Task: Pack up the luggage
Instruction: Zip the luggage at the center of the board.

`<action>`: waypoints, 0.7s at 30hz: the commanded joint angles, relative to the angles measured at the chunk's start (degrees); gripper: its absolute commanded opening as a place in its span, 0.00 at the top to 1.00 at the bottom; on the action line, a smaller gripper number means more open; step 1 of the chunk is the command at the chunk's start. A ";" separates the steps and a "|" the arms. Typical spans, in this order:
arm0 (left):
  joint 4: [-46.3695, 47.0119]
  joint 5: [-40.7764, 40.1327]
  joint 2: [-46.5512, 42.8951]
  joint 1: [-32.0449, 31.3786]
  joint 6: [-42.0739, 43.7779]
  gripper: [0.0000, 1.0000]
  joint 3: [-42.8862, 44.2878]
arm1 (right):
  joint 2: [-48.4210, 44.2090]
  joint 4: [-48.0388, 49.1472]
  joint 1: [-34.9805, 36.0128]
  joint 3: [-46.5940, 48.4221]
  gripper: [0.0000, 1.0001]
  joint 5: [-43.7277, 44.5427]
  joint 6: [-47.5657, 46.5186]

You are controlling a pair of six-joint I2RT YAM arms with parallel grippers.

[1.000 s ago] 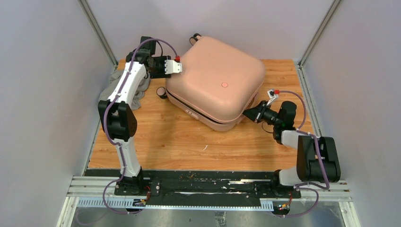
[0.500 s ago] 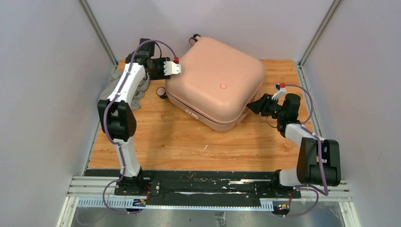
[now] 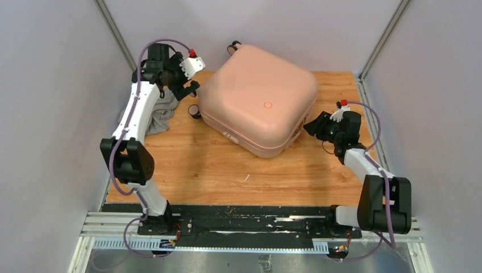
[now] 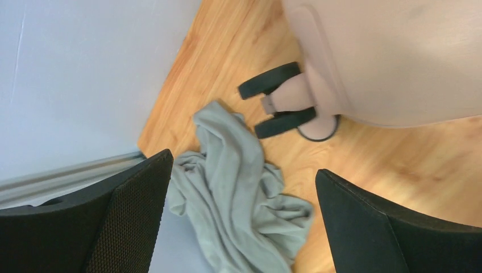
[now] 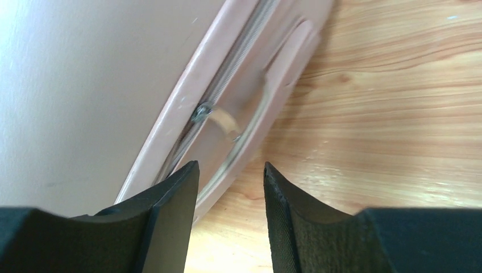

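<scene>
Pink case [image 3: 258,102] shut, flat at back of table [image 3: 216,170], turned corner-first. Nearer to zip: right gripper [image 5: 230,170], jaws a little apart, nothing held. The zip tab [image 5: 223,119] is just ahead, in line with gap. Zip seam runs slantwise away. Other side: left gripper [image 4: 243,176] spread wide, empty, over grey cloth [image 4: 227,148] beside wheel [image 4: 273,79], outside case.

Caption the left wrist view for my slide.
Open left claw hovering over a crumpled grey cloth on the wooden table, beside the pink suitcase's black wheels.
</scene>
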 commanded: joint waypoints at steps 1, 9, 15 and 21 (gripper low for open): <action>-7.27 6.78 -7.57 -1.76 -10.86 0.00 -2.83 | -0.06 -11.84 -2.33 5.35 0.51 6.77 -1.16; -7.08 8.38 -21.11 -11.53 -12.84 0.00 -27.23 | 8.76 -7.25 0.29 8.17 0.57 1.35 2.29; -4.41 7.12 -20.26 -12.38 -14.87 0.00 -34.39 | 13.97 -5.39 3.21 9.97 0.62 0.61 3.67; 8.85 -0.57 -19.46 -12.38 -19.52 0.00 -39.08 | 15.32 -2.10 7.26 8.19 0.66 -0.32 4.93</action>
